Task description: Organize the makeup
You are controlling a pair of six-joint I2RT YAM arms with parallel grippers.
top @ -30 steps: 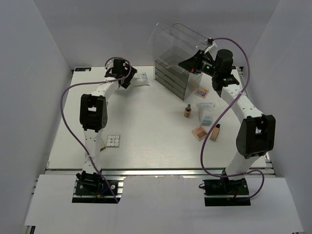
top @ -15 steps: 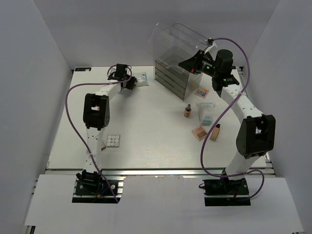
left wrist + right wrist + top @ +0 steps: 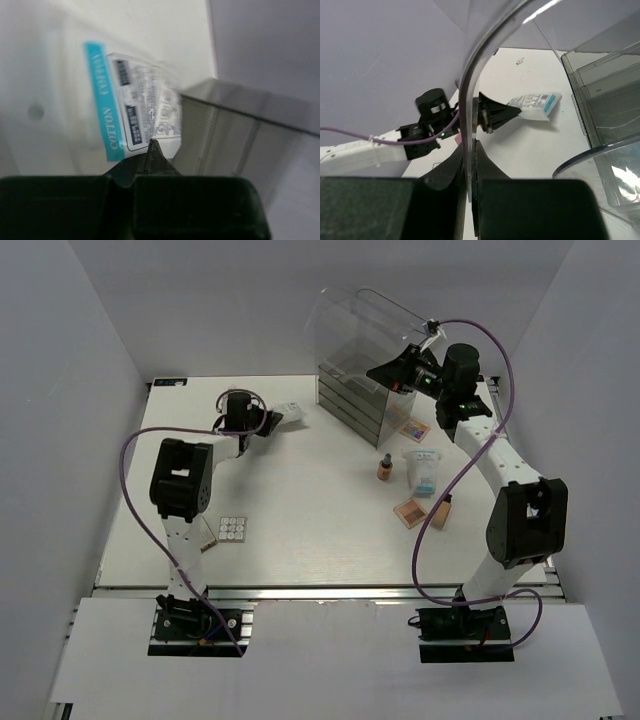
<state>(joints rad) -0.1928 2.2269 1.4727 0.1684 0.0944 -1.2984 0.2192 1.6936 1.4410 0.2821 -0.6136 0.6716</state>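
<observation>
One word reads clean in the left wrist view: "COTTON", white capitals running lengthwise up the teal stripe [image 3: 107, 107] of the packet [image 3: 127, 132]. A second word sits above it on the same stripe, too smeared to call. Beside it, the white label [image 3: 147, 107] carries barcode blocks and fine print, all blurred.

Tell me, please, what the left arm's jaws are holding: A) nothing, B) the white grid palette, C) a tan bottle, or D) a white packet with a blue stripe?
D: the left jaws are shut on the packet, its blue stripe plain in the left wrist view.
</observation>
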